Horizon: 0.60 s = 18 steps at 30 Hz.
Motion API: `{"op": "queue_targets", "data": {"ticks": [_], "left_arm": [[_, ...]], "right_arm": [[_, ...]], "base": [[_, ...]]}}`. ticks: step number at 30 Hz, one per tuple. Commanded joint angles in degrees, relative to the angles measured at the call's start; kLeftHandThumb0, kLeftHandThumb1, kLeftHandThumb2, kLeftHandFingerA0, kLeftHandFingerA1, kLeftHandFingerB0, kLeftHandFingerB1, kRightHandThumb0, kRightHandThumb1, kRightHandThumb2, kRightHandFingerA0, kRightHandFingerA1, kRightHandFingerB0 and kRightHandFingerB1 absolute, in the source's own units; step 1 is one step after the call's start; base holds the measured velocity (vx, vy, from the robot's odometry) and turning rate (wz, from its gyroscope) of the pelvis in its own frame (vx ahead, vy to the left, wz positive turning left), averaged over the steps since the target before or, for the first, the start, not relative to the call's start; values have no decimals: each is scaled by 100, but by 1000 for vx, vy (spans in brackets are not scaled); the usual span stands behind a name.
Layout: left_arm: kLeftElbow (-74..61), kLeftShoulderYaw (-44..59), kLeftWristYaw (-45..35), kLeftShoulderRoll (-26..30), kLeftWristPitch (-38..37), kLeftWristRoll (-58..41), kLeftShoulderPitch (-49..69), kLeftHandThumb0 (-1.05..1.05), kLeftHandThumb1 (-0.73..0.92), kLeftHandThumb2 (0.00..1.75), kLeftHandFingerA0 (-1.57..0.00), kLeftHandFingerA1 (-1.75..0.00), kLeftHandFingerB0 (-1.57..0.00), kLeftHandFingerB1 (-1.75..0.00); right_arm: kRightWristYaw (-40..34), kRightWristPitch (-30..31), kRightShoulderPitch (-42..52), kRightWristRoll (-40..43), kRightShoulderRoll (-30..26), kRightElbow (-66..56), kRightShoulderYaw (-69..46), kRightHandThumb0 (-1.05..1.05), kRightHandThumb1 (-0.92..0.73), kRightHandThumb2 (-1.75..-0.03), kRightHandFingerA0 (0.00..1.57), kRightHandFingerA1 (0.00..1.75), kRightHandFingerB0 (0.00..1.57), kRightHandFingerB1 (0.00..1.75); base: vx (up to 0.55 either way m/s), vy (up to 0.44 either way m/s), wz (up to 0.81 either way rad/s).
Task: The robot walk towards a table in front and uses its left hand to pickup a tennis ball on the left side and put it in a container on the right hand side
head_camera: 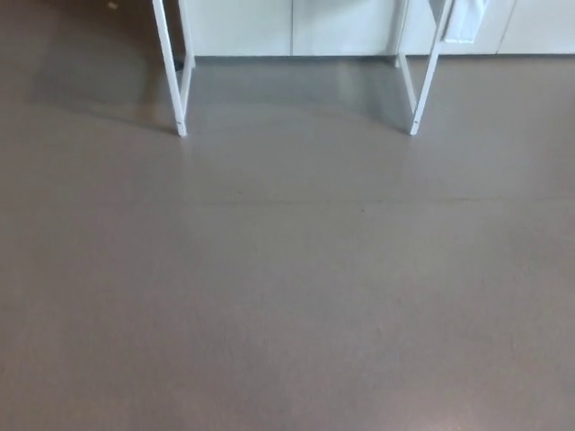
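Neither the tennis ball nor the container shows in the head view. Only the white legs of a table appear at the top: a left pair of legs (172, 72) and a right pair of legs (422, 76). The tabletop is cut off above the picture. Neither of my hands is in the picture.
Grey-brown floor (287, 287) fills most of the view, with a faint seam line across it. A pale wall or cabinet front (296, 27) runs behind the table legs. A white object (463, 22) hangs beside the right legs at the top edge.
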Motion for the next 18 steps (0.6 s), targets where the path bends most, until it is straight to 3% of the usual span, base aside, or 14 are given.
{"op": "queue_targets", "data": {"ticks": [1, 8, 9, 11, 17, 18], "left_arm": [[11, 33, -63, 165, -139, -129, -77, -1, 44, 89, -21, -55, -11, -47], [29, 12, 98, 150, -72, -114, -146, 1, 43, 89, -26, -58, -13, -49], [37, -6, 113, 155, -105, -85, -140, 1, 44, 89, -25, -57, -13, -48], [6, -13, 96, 152, -118, -91, -116, 1, 44, 89, -24, -57, -13, -48], [13, -40, 45, 190, -74, -124, -156, 0, 44, 89, -25, -57, -12, -48], [11, -39, 59, 196, -55, -129, -169, 0, 44, 89, -26, -57, -12, -48]], "right_arm": [[39, -33, 7, 105, 6, -45, -21, -21, -45, -59, 51, 54, 44, 47], [16, -110, -13, 45, -16, 46, 7, -17, -47, -53, 59, 54, 46, 43], [37, -135, -19, 47, -25, 84, 7, -24, -42, -61, 54, 56, 43, 48], [46, -114, -13, 61, -25, 69, 1, -17, -48, -54, 55, 51, 45, 43], [5, -149, -78, 13, -45, 151, 22, -24, -43, -60, 53, 53, 44, 47], [-7, -179, -106, -8, -51, 221, 38, -17, -48, -54, 56, 49, 45, 42]], "base": [[-9, 265, -19], [142, 119, 3], [182, -25, 12], [212, -91, 11], [241, -214, 11], [332, -284, 25]]}}
